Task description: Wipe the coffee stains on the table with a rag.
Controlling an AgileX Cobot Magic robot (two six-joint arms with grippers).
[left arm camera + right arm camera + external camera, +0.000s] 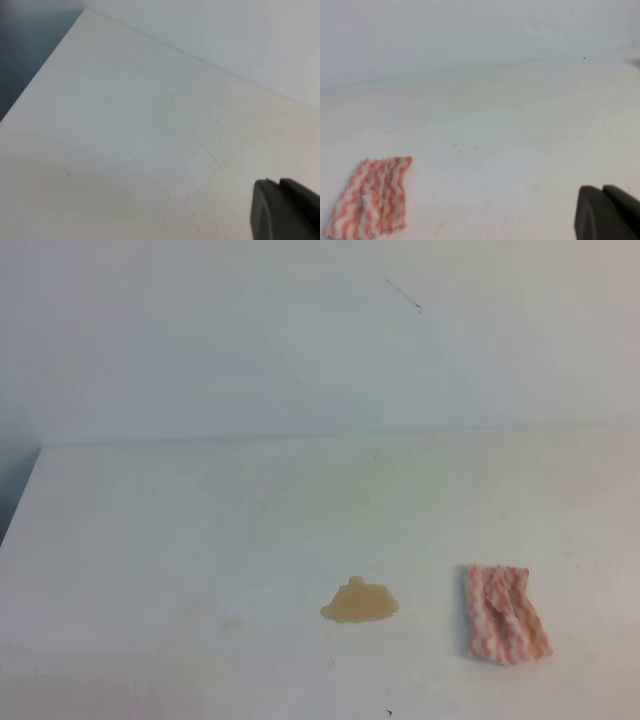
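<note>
Neither gripper shows me its jaws. On my left wrist feed the left gripper (285, 210) is only a dark, blurred block in the bottom right corner, and on the right wrist feed the right gripper (607, 212) is the same kind of dark lump in the same corner, so I cannot tell whether either one is parted or closed. Nothing sits against either of them.

Around the left gripper I see only the table (125, 140), white with a few tiny dark specks, its far edge running diagonally and a dark strip past the upper left corner. Neither the cloth nor the spill appears on that feed.

Out from the right gripper, the rag (370, 197) lies flat at the lower left of the picture, well apart from the dark block, pink-red and white stripes running along it. Its bottom edge is cut off by the frame. The spill does not show here either.

Only the exterior high view gives me both together, and it shows no arm. The coffee stains (359, 603) are one tan blotch with a little bump on top, sitting near the front middle of the table (180, 530). The rag (505, 613) lies to the right of the blotch, near but not touching, slightly tilted. A faint grey smudge (232, 624) sits left of the blotch.
</note>
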